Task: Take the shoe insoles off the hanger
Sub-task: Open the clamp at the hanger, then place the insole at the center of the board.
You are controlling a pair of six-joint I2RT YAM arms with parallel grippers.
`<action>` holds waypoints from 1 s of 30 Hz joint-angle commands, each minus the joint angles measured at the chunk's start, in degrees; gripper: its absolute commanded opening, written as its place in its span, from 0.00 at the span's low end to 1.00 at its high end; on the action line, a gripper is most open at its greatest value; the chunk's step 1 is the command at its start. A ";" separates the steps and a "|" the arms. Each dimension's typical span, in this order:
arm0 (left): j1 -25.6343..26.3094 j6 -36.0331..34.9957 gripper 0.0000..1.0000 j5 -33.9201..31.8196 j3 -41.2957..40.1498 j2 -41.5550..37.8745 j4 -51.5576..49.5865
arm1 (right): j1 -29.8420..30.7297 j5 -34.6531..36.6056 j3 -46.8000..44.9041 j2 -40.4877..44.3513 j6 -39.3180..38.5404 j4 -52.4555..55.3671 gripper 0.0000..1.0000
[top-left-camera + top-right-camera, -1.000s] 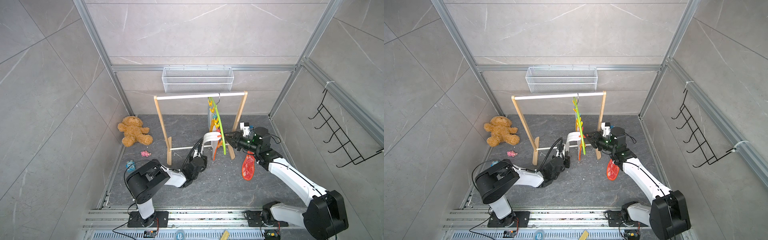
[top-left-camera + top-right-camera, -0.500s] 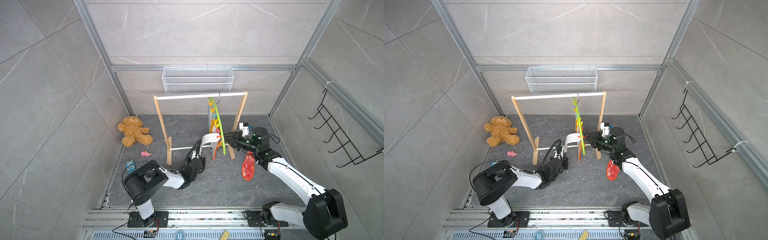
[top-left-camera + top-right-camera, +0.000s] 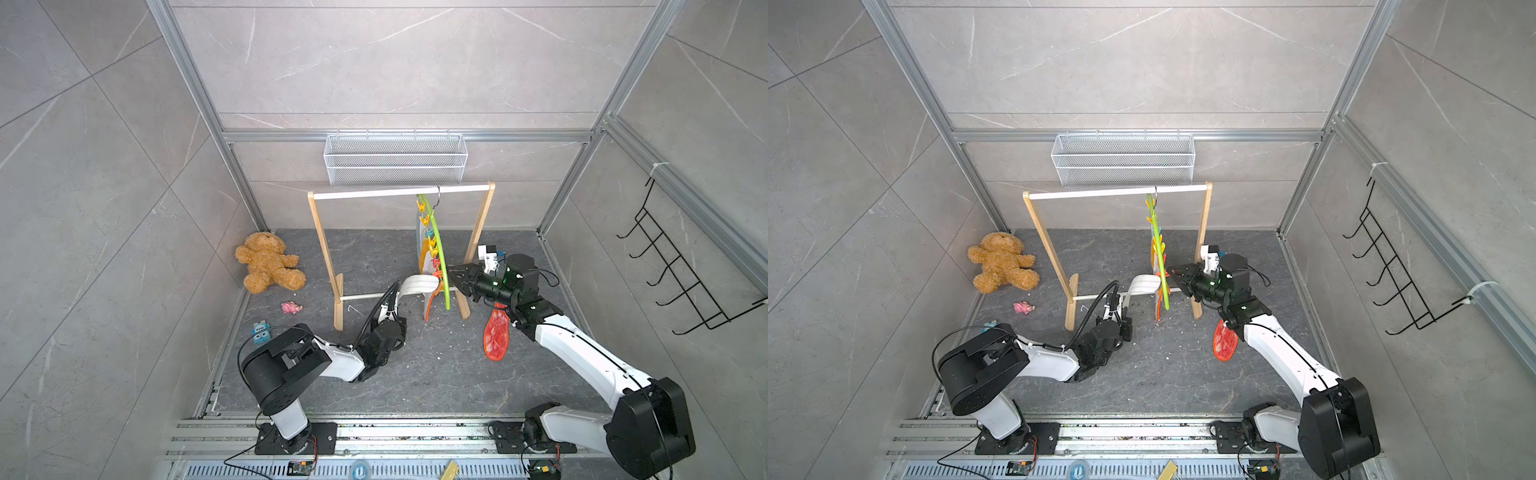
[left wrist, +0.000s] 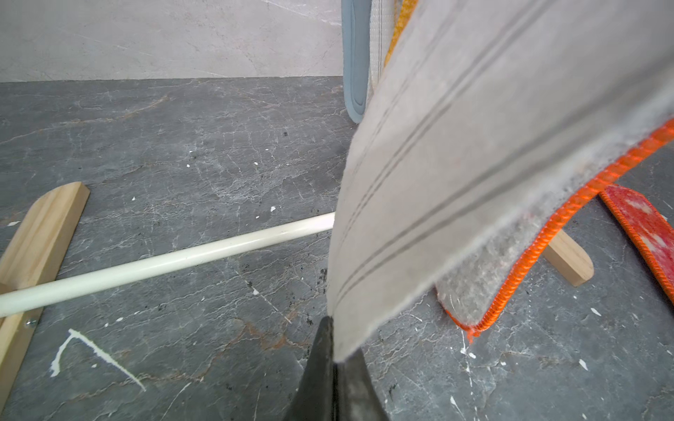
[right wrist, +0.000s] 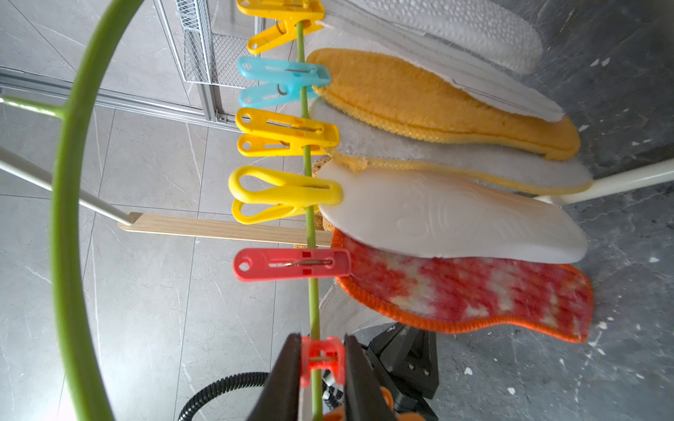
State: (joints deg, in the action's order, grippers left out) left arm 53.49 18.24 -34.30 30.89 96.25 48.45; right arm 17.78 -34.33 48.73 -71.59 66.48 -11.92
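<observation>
Bare floor (image 3: 440, 374) before wooden rack (image 3: 323, 245); hanger (image 3: 438, 249) and clipped insoles (image 3: 424, 262) crowded under rail (image 3: 374, 192).

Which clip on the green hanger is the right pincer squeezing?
The orange-red clip, pinched in the right pincer, next to the red clip that holds the red mesh insole.

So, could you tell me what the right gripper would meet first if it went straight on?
The red clip between the jaws of the right gripper, which it seems to pinch; just beyond, probably the thin green rod of the hanger.
</observation>
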 commanded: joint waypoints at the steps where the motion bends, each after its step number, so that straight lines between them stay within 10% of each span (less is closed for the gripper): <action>1: -0.46 0.66 0.00 -2.12 -0.78 -2.98 1.99 | 0.50 -0.22 1.53 -0.48 0.12 -1.61 0.26; 16: -0.49 -3.57 0.00 -1.06 -3.60 -16.78 -8.27 | -0.06 4.21 5.15 3.36 -8.27 10.42 0.63; 30: -11.69 -6.39 0.00 37.81 5.73 -37.44 -37.22 | -5.57 4.85 10.89 11.11 -22.95 24.31 0.69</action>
State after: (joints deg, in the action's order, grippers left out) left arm 44.01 13.32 -8.99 32.25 62.74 18.41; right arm 12.36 -29.61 56.62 -62.96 49.80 9.04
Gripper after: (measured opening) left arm 0.051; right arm 0.692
